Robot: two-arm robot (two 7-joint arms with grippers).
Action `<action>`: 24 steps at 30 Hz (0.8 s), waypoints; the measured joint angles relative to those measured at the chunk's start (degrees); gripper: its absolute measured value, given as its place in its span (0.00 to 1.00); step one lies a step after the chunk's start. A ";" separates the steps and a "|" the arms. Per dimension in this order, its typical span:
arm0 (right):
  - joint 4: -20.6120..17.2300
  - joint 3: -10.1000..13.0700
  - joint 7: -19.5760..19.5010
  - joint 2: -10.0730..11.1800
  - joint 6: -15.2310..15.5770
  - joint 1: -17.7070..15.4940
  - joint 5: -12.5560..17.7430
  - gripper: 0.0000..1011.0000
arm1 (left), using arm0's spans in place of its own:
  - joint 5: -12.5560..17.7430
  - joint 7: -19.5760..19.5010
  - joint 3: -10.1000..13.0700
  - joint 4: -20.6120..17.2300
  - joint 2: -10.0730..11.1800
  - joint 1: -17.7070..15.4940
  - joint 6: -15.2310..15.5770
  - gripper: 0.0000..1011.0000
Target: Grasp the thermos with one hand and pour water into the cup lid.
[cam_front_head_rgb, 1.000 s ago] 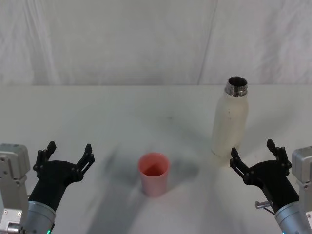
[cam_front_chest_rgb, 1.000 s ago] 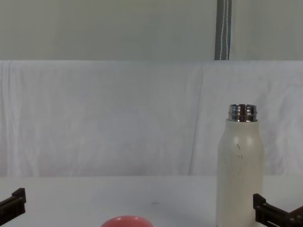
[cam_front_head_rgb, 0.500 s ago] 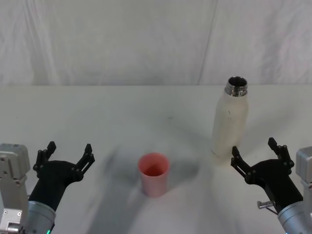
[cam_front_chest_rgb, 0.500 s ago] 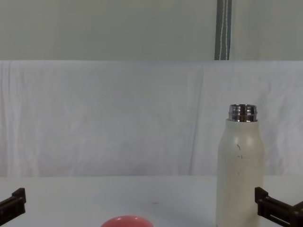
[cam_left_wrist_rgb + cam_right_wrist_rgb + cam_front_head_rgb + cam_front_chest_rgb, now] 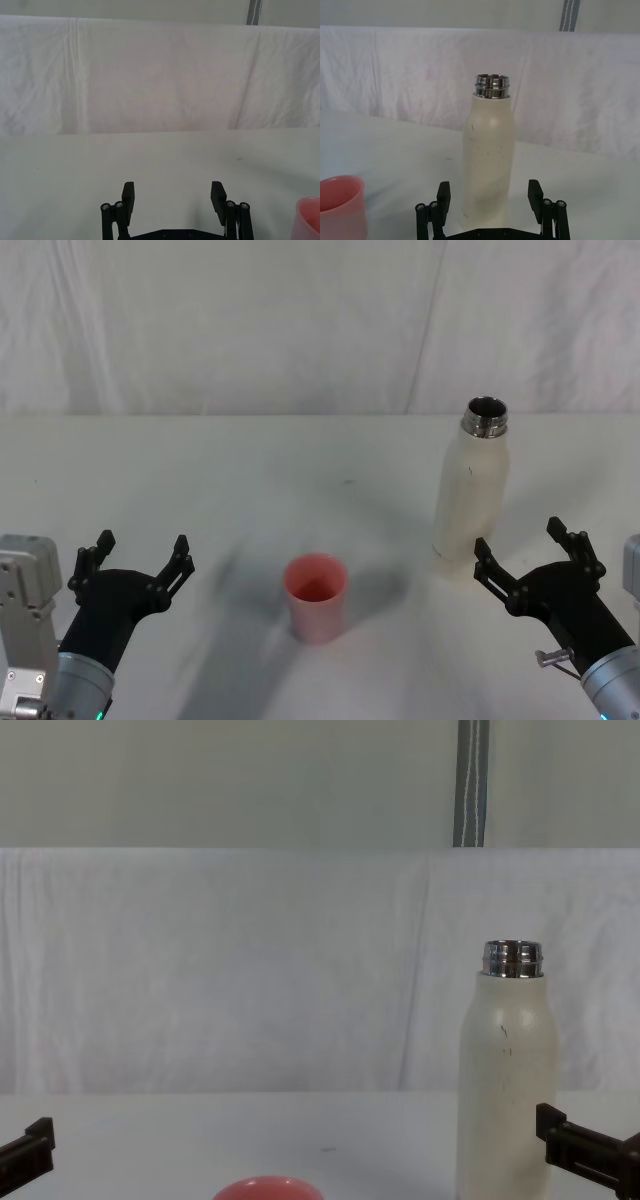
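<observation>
The thermos (image 5: 472, 486) stands upright on the white table (image 5: 250, 470), over on the robot's right side. It is a tall cream bottle with a shiny steel neck. Its top is open and has no cap on it. A few small dark marks show on its side.

The cup lid (image 5: 316, 597) is a small pink cup. It sits upright on the table near the middle, closer to the robot than the thermos. The two are well apart. The cup opens upward.

The right gripper (image 5: 532, 559) is low over the table, just in front of the thermos and a bit to its right. Its jaws are wide open and hold nothing. In the right wrist view the thermos (image 5: 487, 156) stands between the two black fingers (image 5: 443, 193) but farther off, and they do not touch it. The pink cup (image 5: 340, 206) shows off to one side there.

The left gripper (image 5: 137, 560) is low over the table on the robot's left, well apart from the cup. Its jaws are wide open too, and it holds nothing.

A wrinkled white cloth (image 5: 300, 320) hangs behind the table.
</observation>
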 joint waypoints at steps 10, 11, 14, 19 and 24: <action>-0.31 0.78 2.42 0.48 2.54 0.65 1.60 0.99 | 0.00 0.00 0.00 0.00 0.00 0.00 0.00 0.99; -0.31 0.83 2.54 0.51 2.65 0.71 1.73 0.99 | 0.00 0.00 0.00 0.00 0.00 0.00 0.00 0.99; -0.32 0.95 2.83 0.64 3.25 1.01 2.18 0.99 | 0.00 0.00 0.00 0.00 0.00 0.00 0.00 0.99; -0.04 0.98 2.96 0.70 4.08 1.44 2.58 0.99 | 0.00 0.00 0.00 0.00 0.00 0.00 0.00 0.99; 0.65 0.80 2.90 0.61 4.52 1.81 2.70 0.99 | 0.00 0.00 0.00 0.00 0.00 0.00 0.00 0.99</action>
